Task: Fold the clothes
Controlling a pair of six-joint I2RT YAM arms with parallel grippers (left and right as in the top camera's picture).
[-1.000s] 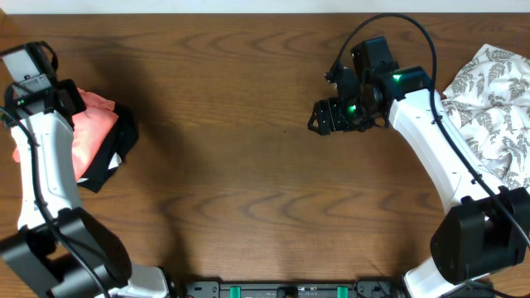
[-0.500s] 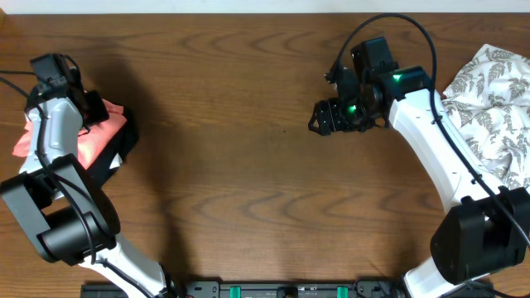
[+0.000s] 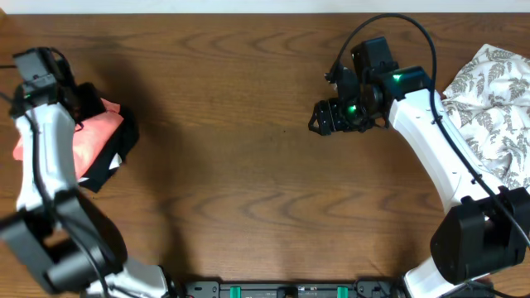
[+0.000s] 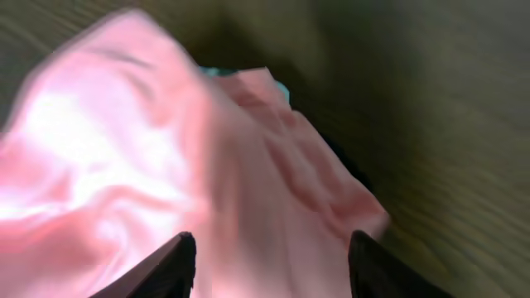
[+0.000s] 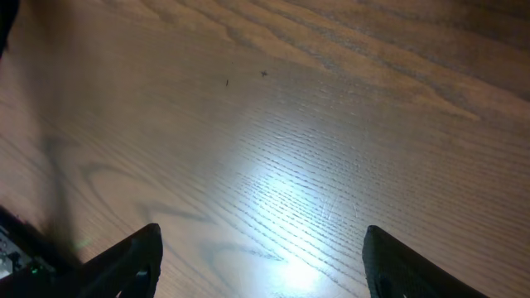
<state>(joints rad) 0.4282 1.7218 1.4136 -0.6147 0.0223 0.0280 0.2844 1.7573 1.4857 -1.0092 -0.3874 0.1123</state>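
Observation:
A pink garment lies folded on a black garment at the table's left edge. My left gripper hovers just over the pink cloth, its fingers spread wide with nothing between them. A white garment with a grey leaf print lies crumpled at the right edge. My right gripper is open and empty above bare wood at the upper middle, well left of the leaf-print garment.
The wooden table stretches between the two piles. The arm bases sit at the front edge.
My left arm has swung about over the pink and black stack and the wrist has shifted slightly right and down. The right arm has not moved.

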